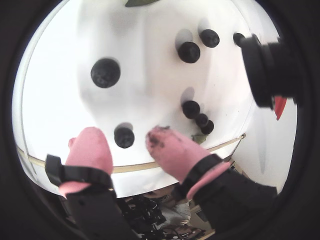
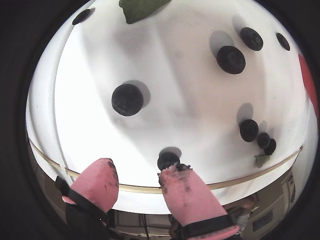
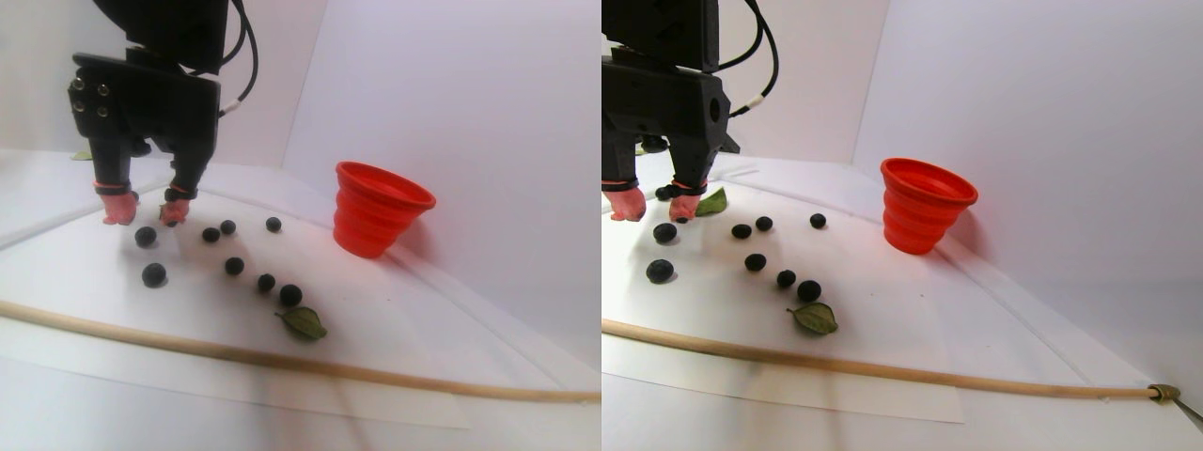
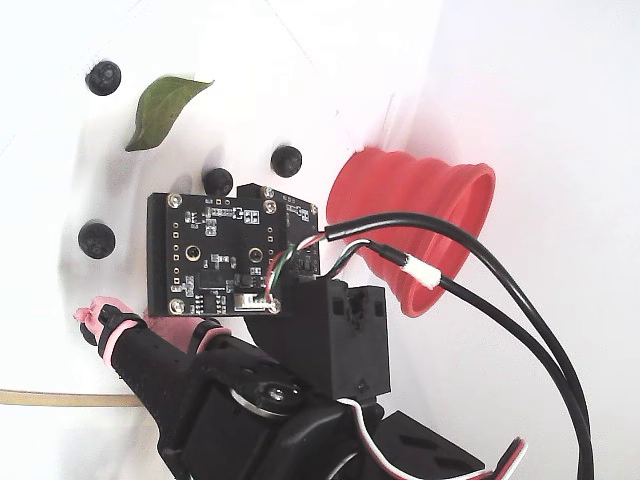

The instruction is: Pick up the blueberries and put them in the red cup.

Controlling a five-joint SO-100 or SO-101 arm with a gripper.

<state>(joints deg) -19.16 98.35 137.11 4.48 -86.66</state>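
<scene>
While its two pink-padded fingers [image 1: 90, 147] stand apart with nothing clamped between them, the black end effector [image 1: 125, 142] hangs low over the white surface [image 1: 60, 100], and in a wrist view one small round dark blueberry [image 1: 124, 137] lies in the gap between the pads. In another wrist view that same berry [image 2: 168, 160] sits just at the tip of the right-hand pad [image 2: 187, 192]; whether they touch I cannot tell. Other small dark blueberries [image 3: 234, 266] are scattered loose on the surface, several in a short row ending near a green leaf [image 3: 304, 322]. Well apart from them, the red ridged soft cup [image 3: 379, 209] stands upright near the white back wall, no berry visible in it. A thin wooden rod [image 3: 282, 361] lies across the front of the surface.
</scene>
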